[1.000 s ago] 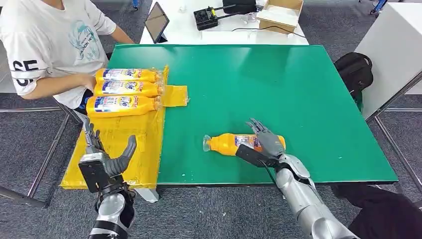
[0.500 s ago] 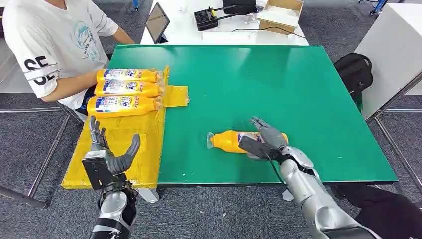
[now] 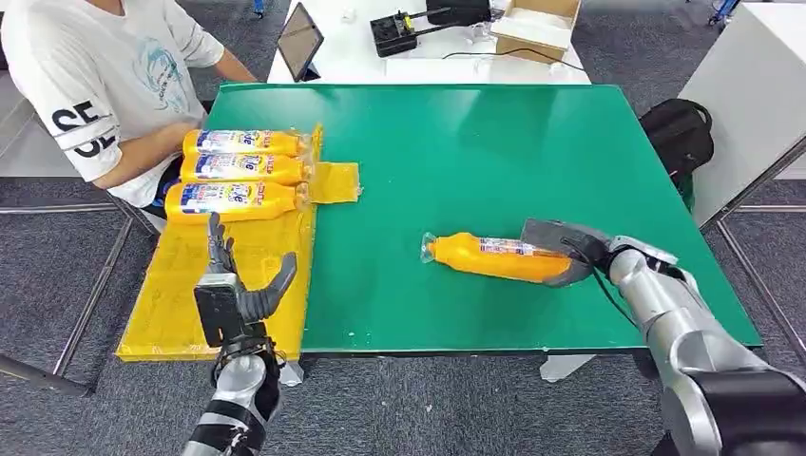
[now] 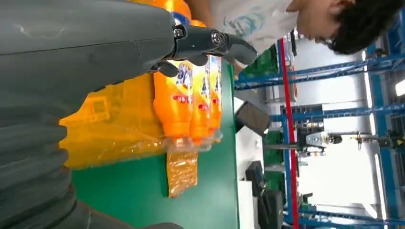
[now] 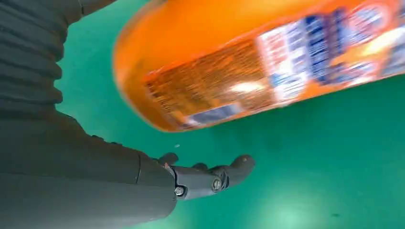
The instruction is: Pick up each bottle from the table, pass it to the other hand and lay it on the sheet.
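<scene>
An orange bottle (image 3: 494, 256) lies on the green table (image 3: 456, 152), cap toward the sheet and slightly tilted. My right hand (image 3: 568, 255) cups its base end from the right. In the right wrist view the bottle (image 5: 258, 62) sits between thumb and fingers (image 5: 210, 179), and green table shows in the gap before the fingers. My left hand (image 3: 238, 296) is raised over the yellow sheet (image 3: 181, 304) with fingers spread, holding nothing. Three orange bottles (image 3: 238, 171) lie side by side at the sheet's far end. The left wrist view shows these bottles (image 4: 191, 95) too.
A person in a white shirt (image 3: 105, 85) sits at the table's far left, an arm close to the bottles on the sheet. A tablet (image 3: 300, 40), a black device (image 3: 394, 33) and a cardboard box (image 3: 537, 24) stand on a white table behind. A black bag (image 3: 677, 133) sits right.
My right hand swung from on top of the bottle round to its base end. The bottle shifted right and turned a little. My left hand moved slightly to the right.
</scene>
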### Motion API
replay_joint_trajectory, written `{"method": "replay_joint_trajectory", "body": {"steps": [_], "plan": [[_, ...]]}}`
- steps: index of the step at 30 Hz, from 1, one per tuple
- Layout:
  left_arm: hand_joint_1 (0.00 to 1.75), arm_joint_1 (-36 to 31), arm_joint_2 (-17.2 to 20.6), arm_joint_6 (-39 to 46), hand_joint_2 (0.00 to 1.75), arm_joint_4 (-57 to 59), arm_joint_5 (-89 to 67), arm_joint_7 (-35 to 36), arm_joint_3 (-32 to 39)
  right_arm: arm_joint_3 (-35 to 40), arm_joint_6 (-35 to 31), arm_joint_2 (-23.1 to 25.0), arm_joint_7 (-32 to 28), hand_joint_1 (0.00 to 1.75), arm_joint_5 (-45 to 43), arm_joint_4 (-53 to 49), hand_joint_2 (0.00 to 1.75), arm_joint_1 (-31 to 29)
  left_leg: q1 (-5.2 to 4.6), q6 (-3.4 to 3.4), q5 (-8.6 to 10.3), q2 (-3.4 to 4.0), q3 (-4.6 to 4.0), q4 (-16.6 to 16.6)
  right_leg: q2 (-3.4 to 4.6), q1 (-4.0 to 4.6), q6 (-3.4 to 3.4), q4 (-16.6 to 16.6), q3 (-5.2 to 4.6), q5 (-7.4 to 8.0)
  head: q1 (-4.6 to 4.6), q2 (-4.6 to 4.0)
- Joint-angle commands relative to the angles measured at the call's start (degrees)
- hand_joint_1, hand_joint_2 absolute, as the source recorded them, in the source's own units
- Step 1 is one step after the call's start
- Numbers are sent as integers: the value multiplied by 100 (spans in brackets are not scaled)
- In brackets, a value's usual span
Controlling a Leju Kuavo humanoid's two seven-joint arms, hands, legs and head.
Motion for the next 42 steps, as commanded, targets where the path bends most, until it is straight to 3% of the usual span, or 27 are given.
{"method": "replay_joint_trajectory", "body": {"steps": [1,8,10,12,13,15,16,21,28,29,31,32,42], "plan": [[0,-309,13,-61,175,576,37,20,-86,311,113,-185,56,0,6,669,175,-384,0,3,-9,2,21,-3,-6,4,-19,-1,20,-10,0,0],[0,-375,-12,-151,175,717,112,20,-100,471,356,-304,-24,35,-46,631,175,-225,1,7,-10,6,19,0,-5,5,-19,-2,18,-10,0,0],[0,-375,-12,-151,175,717,112,20,-100,471,356,-304,-24,35,-46,631,175,-225,2,3,-4,0,7,-3,-7,3,-12,-5,9,-5,2,0],[0,-377,-15,-163,175,747,124,20,-96,491,300,-266,-65,61,-88,604,175,-88,3,3,-7,3,16,-5,-6,5,-18,-8,18,-8,2,0],[0,-376,-21,-158,175,746,137,20,-84,486,196,-207,-86,94,-127,571,175,35,3,2,-4,2,7,-5,-4,3,-12,-7,8,-4,-2,0],[0,-360,-18,-131,175,712,146,20,-77,508,-84,-37,-94,131,-181,542,175,254,6,2,-9,5,23,-8,-4,8,-19,-12,25,-8,-2,0],[0,-362,-10,-150,175,745,143,20,-74,529,-256,122,-72,134,-188,559,175,418,9,0,-8,5,22,-9,-3,11,-18,-15,25,-6,0,0],[0,-380,-35,-187,175,796,140,20,-82,550,-593,376,-269,133,-261,577,175,800,15,-2,-13,22,36,-11,9,19,-21,-19,33,-4,-2,0],[0,-383,-35,-181,175,821,144,20,-90,600,-754,519,-336,131,-252,562,175,896,17,-14,-20,41,54,-14,27,20,-26,-19,32,1,0,0],[0,-386,-36,-174,175,841,145,20,-89,588,-841,567,-364,126,-275,545,175,910,19,-15,-19,44,55,-12,34,21,-34,-18,29,8,-2,0],[0,-370,-31,-156,175,840,144,20,-82,603,-1061,684,-381,31,-269,526,175,946,19,-14,-18,46,58,-13,33,21,-37,-18,30,8,0,0],[0,-367,-29,-142,175,839,140,20,-79,591,-1159,723,-377,0,-278,513,175,955,20,-15,-19,49,59,-12,37,22,-36,-18,31,8,-2,0],[0,-310,-44,-240,175,766,143,20,-78,569,-1371,747,-357,0,-347,480,175,842,18,-13,-17,49,55,-10,40,20,-37,-10,27,6,-2,0]]}}
